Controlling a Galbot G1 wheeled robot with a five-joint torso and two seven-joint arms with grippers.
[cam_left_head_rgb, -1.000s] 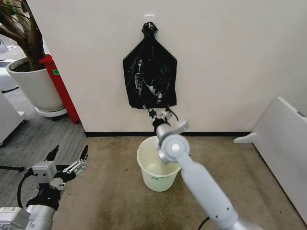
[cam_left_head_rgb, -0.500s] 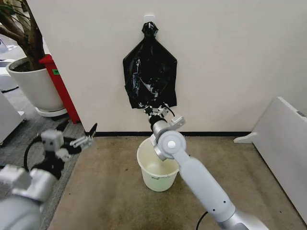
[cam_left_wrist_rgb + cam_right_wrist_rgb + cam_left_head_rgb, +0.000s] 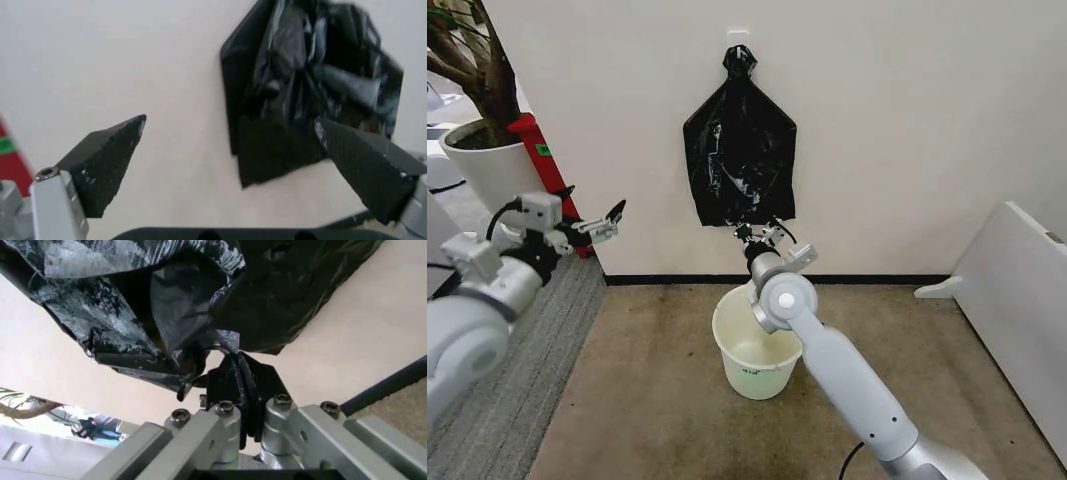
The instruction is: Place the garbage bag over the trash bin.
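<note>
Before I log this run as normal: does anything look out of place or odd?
Nothing is spilled or damaged. The garbage bag hangs on the wall, not over the trash bin, its bottom edge pinched by the right end effector. The left end effector is open, away from it.

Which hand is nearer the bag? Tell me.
Right. The right hand is shut on the bag's bottom edge; the left hand hangs open, well off to the bag's left.

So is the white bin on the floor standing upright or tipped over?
Upright. The bin stands on its base on the floor below the hanging black bag, its open mouth facing up.
</note>
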